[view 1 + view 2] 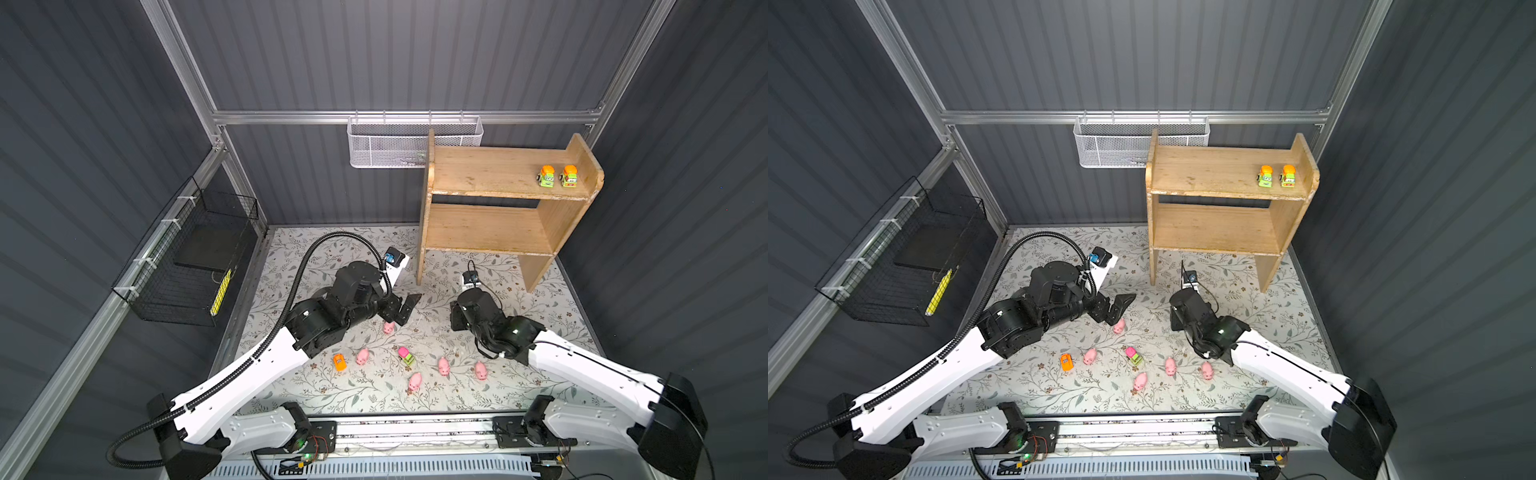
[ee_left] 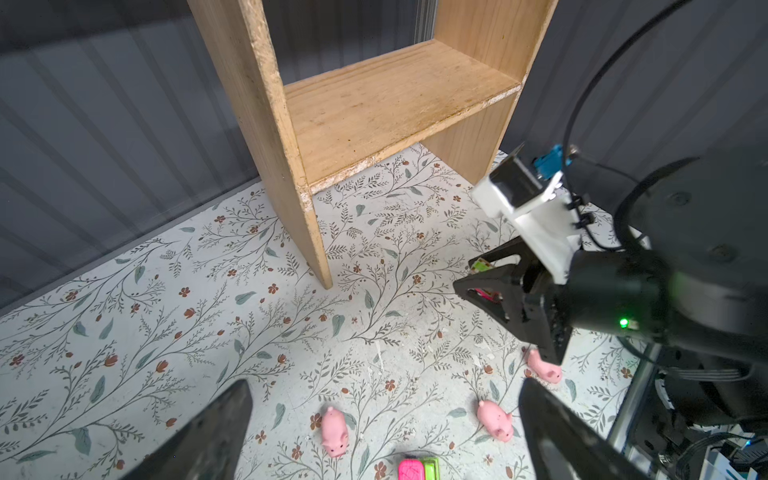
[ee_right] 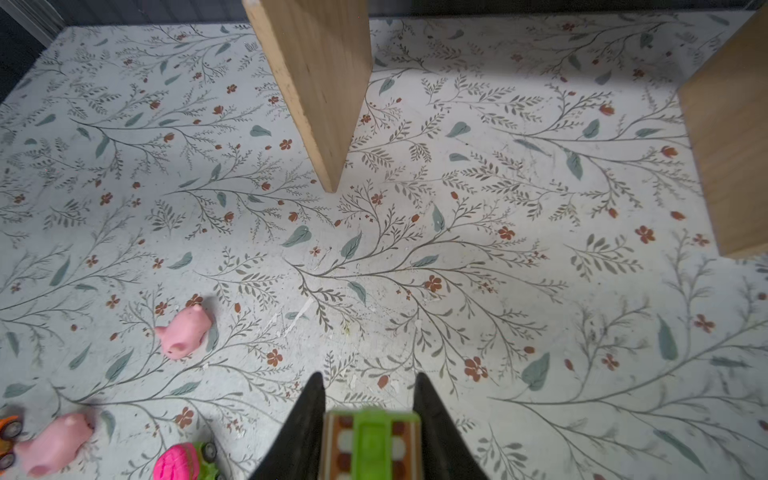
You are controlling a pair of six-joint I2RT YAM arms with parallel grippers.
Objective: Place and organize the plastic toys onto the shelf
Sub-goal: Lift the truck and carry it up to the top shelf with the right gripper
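Nearest you is the floral mat (image 1: 332, 390): flat, matte, scuffed white in patches. The loose toys on it sit in a rough band:
- orange toy car (image 1: 340, 362), hard glossy plastic
- first pig (image 1: 362, 356) just beside it, smooth, rounded, pink
- pink-topped green vehicle (image 1: 406, 356) mid-band
- second pig (image 1: 414, 381) closest to you
- third pig (image 1: 444, 366) and fourth pig (image 1: 481, 370) further right

One step back, the fifth pig (image 1: 389, 327) lies just beside the left gripper (image 2: 384, 384). You can't tell whether they touch. That gripper's black tapered fingers are spread wide and hold nothing.

On the right gripper (image 3: 369, 382), the black wedge fingers are drawn narrow and clamp a green toy vehicle (image 3: 370, 440) with brown-and-white patterned sides, held over the mat. In both top views its own wrist housing hides those fingers.

Ahead of it stands the shelf (image 1: 478, 170) at back right. It's raw light wood with visible grain, chipped whitish front edges, and two tiers between side panels. Its left panel sits nearly straight in front of the held vehicle.

At the right end of the top tier, two cartoon-faced toys stand side by side facing you: left green-orange vehicle (image 1: 546, 176) and right green-orange vehicle (image 1: 569, 176).

Farthest back, the white mesh basket (image 1: 395, 145) hangs on the rail, partly behind the shelf. The black wire basket (image 1: 187, 257) is on the left wall.
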